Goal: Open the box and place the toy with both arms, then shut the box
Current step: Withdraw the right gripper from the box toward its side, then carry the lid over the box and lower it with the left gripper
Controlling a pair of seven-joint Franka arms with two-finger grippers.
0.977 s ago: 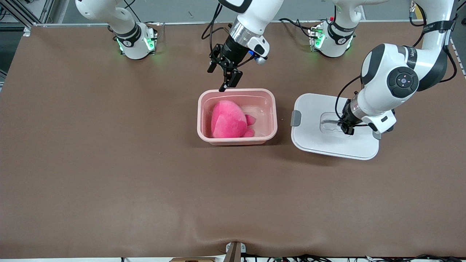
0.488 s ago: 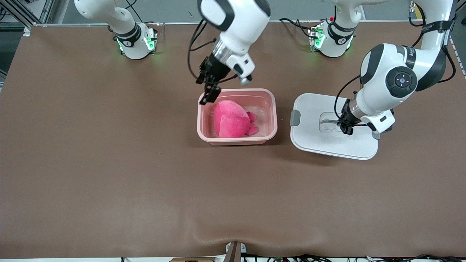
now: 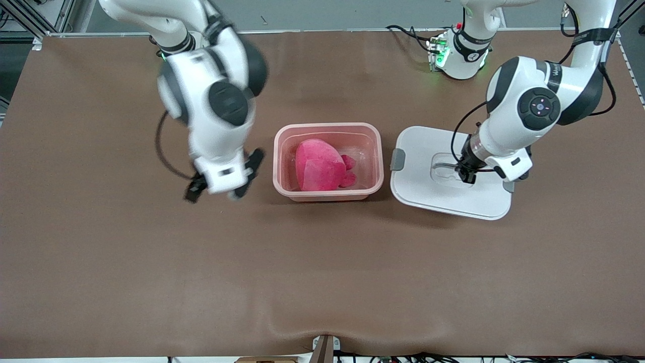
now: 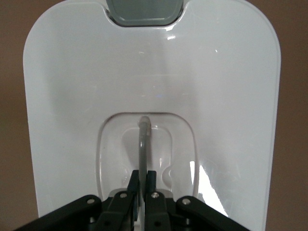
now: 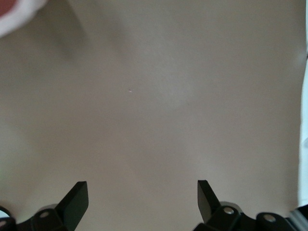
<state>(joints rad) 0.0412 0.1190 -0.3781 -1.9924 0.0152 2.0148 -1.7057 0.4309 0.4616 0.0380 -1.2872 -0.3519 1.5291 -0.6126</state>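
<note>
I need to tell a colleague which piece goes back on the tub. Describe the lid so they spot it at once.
Above the brown table, beside the pink box toward the left arm's end, hangs the white lid. The left gripper is shut on its recessed centre handle; grey clips mark its ends.

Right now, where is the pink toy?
In the front view the toy lies inside the open box, mid-table, between the lid and the right gripper.

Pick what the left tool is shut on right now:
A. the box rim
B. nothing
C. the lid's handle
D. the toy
C: the left tool is pinched on the handle in the lid, which is held up beside the box; the toy sits in the box.
</note>
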